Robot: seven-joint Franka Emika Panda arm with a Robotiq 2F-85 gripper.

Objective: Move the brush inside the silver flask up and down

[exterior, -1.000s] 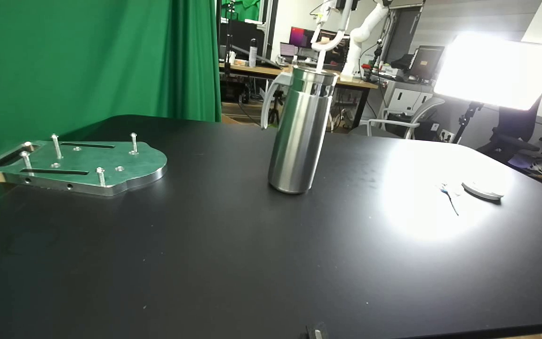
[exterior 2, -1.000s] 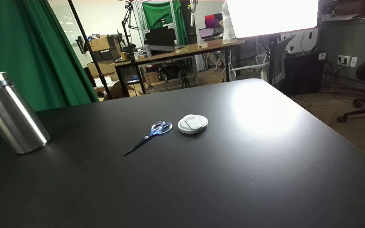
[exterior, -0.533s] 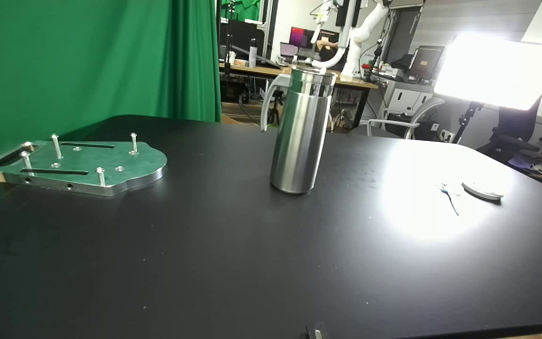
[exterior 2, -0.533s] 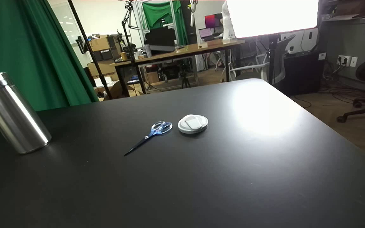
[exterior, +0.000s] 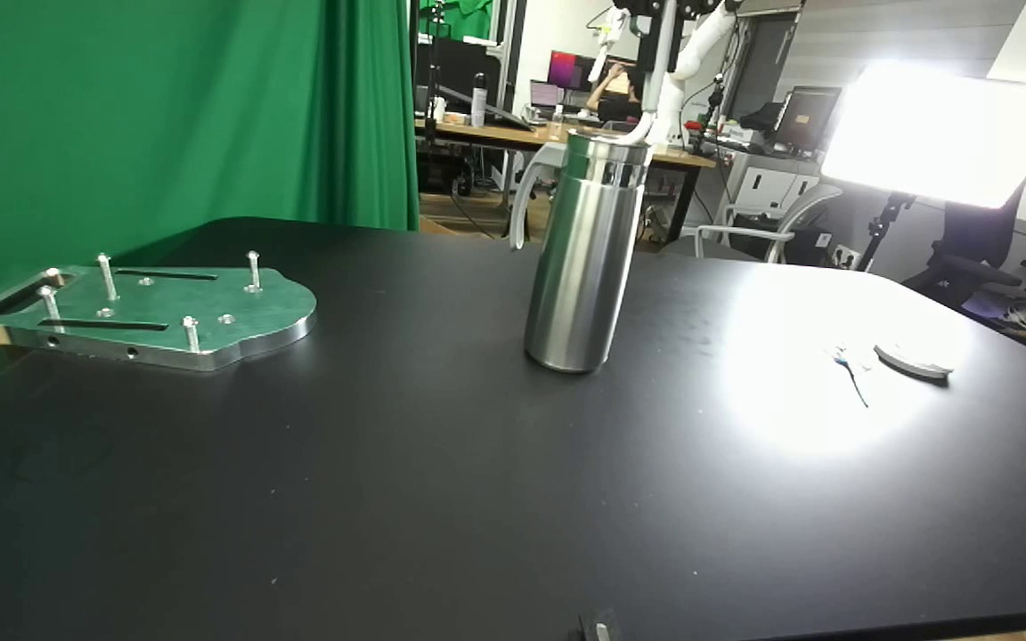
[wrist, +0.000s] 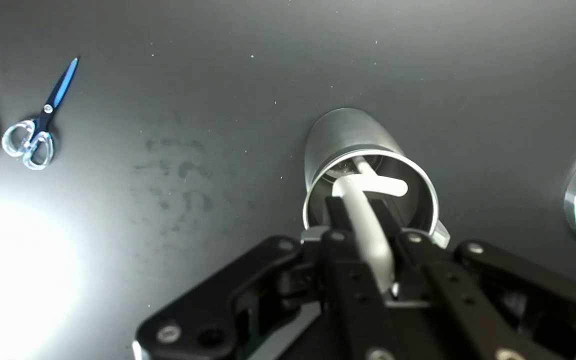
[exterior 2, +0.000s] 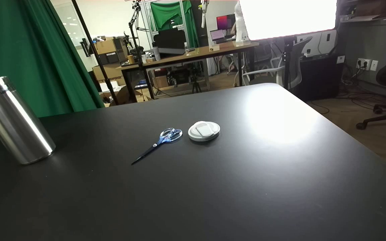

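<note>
The silver flask stands on the black table in both exterior views. Its light grey handle points left in an exterior view. In the wrist view the open flask lies just beyond my fingertips. My gripper is shut on the light handle of the brush, one finger on each side. The gripper also shows above the flask in an exterior view. The brush's white curved part is at the flask's rim. Its shaft goes into the flask and its lower end is hidden.
Scissors and a round white lid lie on the table; both also show in the wrist view. A metal plate with upright bolts sits at the left in an exterior view. A green curtain hangs behind.
My gripper has moved down with the brush, so the shaft has sunk into the flask up to the curved part. The flask has slid slightly right across the table.
</note>
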